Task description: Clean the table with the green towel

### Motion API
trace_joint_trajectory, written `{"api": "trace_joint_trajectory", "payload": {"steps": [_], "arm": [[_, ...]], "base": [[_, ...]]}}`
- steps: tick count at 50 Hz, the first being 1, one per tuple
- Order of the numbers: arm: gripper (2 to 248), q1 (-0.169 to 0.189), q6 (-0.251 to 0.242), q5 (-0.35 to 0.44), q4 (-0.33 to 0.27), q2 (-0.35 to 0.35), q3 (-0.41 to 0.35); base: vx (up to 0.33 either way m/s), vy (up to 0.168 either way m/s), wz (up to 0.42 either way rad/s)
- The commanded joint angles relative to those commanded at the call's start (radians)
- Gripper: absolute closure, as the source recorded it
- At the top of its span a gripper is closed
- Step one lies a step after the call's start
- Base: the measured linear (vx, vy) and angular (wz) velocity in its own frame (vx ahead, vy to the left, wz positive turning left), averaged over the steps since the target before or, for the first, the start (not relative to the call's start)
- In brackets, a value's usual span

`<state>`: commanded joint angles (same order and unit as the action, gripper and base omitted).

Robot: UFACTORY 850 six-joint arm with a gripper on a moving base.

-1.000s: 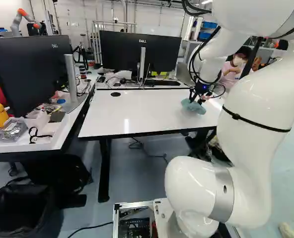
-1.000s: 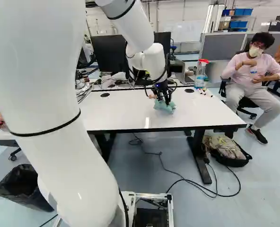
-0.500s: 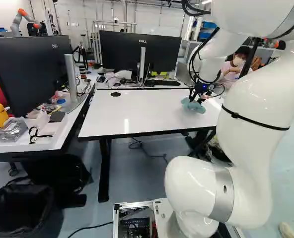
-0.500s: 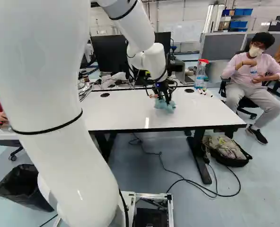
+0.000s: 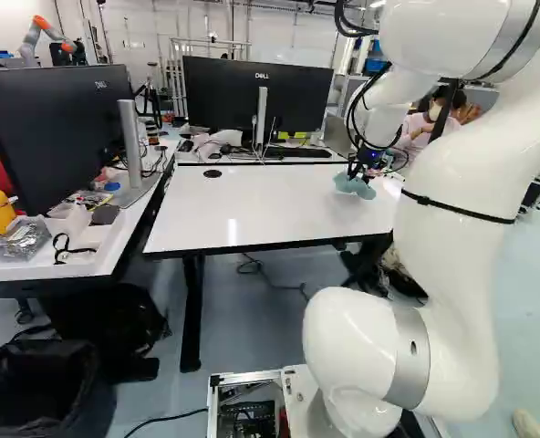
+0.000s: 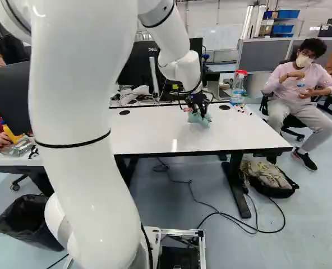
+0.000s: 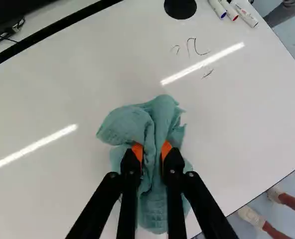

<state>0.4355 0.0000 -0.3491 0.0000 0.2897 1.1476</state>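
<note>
White table (image 6: pixel 155 131): two grommets (image 6: pixel 224 107), one towel (image 7: pixel 129 125) in jaws.

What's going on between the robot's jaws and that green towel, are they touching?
Touching. In the wrist view, the green towel is bunched between the orange pads, with cloth against both.

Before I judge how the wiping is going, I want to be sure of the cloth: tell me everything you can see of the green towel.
The green towel is a muted blue-green cloth, soft and slightly textured, bunched into thick folds with uneven, ruffled edges. The gripper pinches its middle between two orange pads, and loose folds bulge out around the fingers. It appears to rest on the white table, short of some dark marks; its underside is hidden.
</note>
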Motion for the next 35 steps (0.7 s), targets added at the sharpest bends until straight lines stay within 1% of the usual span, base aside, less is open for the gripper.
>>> {"api": "trace_joint_trajectory", "payload": {"steps": [16,35], "arm": [[191,0.007,0.0,0.004,0.0,0.075,0.093],[191,0.025,0.0,0.045,0.0,0.159,0.2]], "base": [[0.0,0.0,0.0],[0.0,0.0,0.0]]}}
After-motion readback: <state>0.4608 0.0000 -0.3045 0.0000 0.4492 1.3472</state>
